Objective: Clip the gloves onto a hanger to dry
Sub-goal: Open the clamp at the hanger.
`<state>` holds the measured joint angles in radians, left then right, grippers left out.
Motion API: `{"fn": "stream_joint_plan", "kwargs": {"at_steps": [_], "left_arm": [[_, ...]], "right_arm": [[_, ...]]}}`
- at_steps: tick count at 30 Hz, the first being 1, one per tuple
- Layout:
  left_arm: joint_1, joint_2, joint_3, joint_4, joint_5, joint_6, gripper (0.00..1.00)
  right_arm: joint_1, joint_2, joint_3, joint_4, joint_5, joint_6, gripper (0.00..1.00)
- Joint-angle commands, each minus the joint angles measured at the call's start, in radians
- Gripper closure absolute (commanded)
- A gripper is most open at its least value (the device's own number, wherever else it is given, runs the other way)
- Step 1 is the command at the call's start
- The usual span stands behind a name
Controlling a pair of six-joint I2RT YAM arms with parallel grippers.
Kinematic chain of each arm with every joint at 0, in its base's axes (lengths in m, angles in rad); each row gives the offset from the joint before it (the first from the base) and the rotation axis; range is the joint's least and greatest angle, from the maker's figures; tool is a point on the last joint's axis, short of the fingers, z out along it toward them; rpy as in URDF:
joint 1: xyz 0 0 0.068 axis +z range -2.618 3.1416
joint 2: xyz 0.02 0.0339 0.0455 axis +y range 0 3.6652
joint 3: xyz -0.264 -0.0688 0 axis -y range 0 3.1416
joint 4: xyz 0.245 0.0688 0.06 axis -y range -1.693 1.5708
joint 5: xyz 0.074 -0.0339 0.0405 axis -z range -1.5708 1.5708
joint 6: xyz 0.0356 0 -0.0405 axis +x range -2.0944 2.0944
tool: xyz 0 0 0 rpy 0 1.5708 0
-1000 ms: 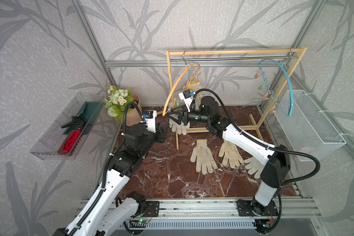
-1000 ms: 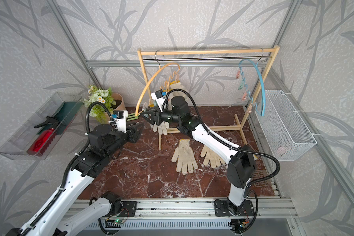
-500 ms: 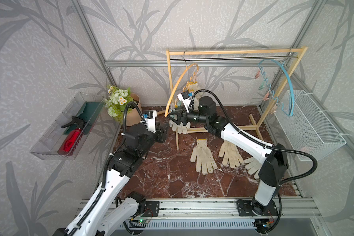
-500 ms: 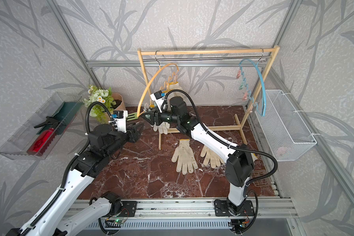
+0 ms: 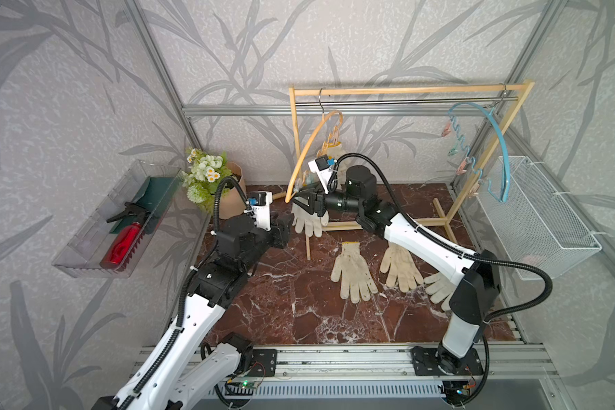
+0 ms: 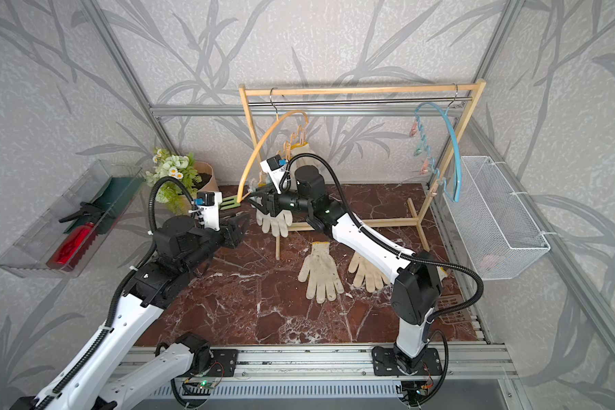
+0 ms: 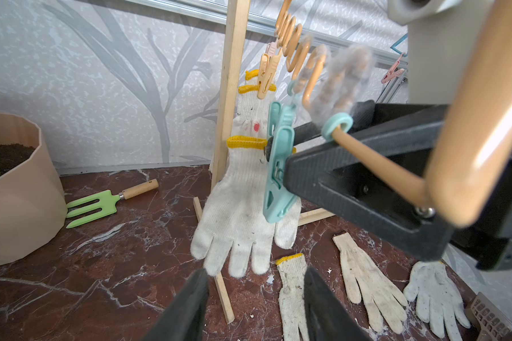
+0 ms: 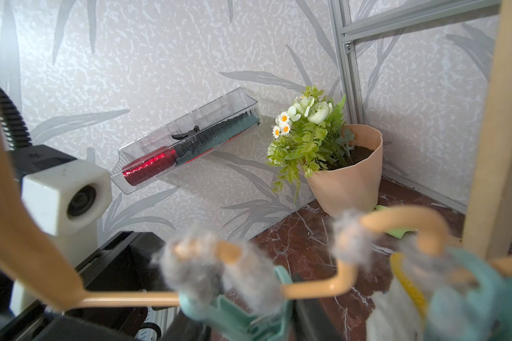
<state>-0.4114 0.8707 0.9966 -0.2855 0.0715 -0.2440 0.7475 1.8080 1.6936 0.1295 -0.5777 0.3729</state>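
Note:
An orange hanger (image 5: 309, 149) hangs on the wooden rack (image 5: 405, 90). Two gloves hang from it: one (image 7: 237, 206) on a teal clip (image 7: 278, 159), one (image 7: 252, 109) higher on an orange clip. My right gripper (image 5: 300, 202) is raised at the hanger's lower end, shut on another teal clip (image 8: 243, 321) whose ring sits on the hanger wire. My left gripper (image 5: 286, 227) is open and empty, just left of the hanging glove (image 5: 308, 222) and pointing at it. Three gloves lie flat on the marble floor (image 5: 352, 269) (image 5: 400, 262) (image 5: 437, 285).
A blue hanger (image 5: 497, 142) with pastel clips hangs at the rack's right end, beside a white wire basket (image 5: 540, 220). A flowerpot (image 5: 228, 198) and a green garden fork (image 7: 95, 203) sit at the back left. A clear tray (image 5: 121, 220) is on the left wall.
My right gripper has shifted a little left along the orange hanger and its jaws have closed onto the teal clip. The left arm has stayed still.

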Motion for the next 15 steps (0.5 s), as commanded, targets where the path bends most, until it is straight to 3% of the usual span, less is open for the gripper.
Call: {"fn": "stream_joint_plan", "kwargs": {"at_steps": [1,15], "left_arm": [[-0.003,-0.016,-0.014,-0.022,-0.007,0.008,0.48],[-0.003,-0.043,-0.124,-0.008,-0.027,-0.058,0.49]], "right_arm": [[-0.002,0.007,0.039,0.015,-0.01,0.001,0.63],[-0.002,-0.003,0.027,0.026,-0.009,0.008,0.69]]}}
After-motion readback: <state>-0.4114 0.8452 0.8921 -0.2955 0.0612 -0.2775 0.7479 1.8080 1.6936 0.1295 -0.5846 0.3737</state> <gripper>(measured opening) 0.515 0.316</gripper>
